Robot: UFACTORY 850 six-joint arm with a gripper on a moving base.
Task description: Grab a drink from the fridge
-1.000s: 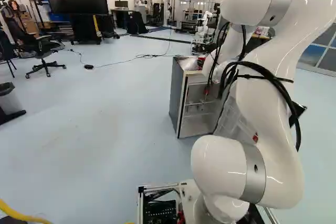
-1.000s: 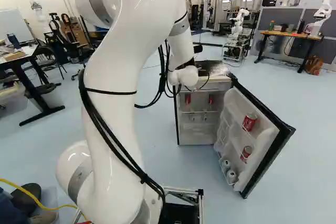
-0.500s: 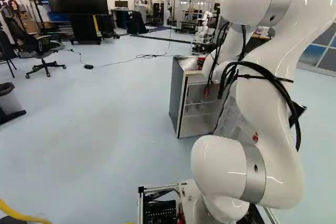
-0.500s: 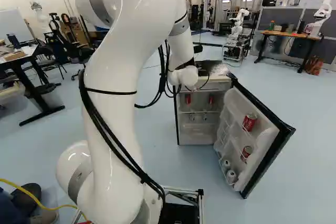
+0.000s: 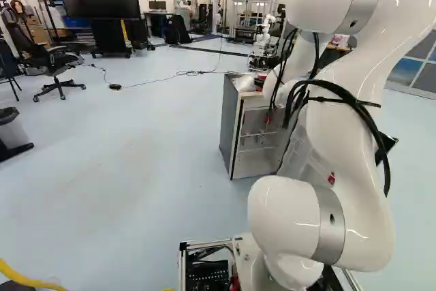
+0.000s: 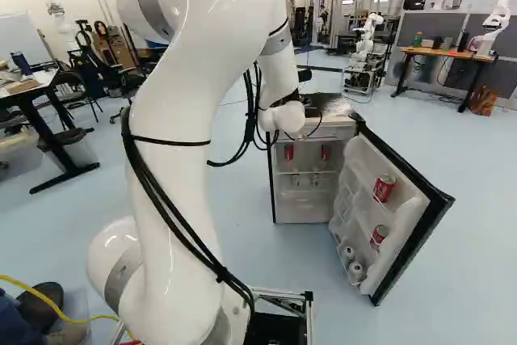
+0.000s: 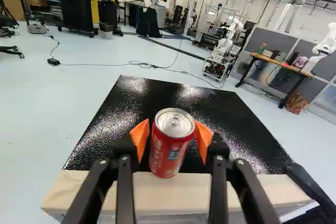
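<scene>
The pincer (image 7: 171,137) pinches the can (image 7: 168,153) from nine and three o'clock, likely to keep it upright above the fridge (image 7: 157,95). The door (image 6: 408,204) gapes at the fridge's four o'clock, presumably for access

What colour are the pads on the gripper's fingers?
The pads are orange; the wrist view shows this best.

So the red can (image 7: 162,157) has white lettering up its side and a bluish printed patch. The upper door can (image 6: 384,188) has pale print too, but it's way too tiny to read.
</scene>
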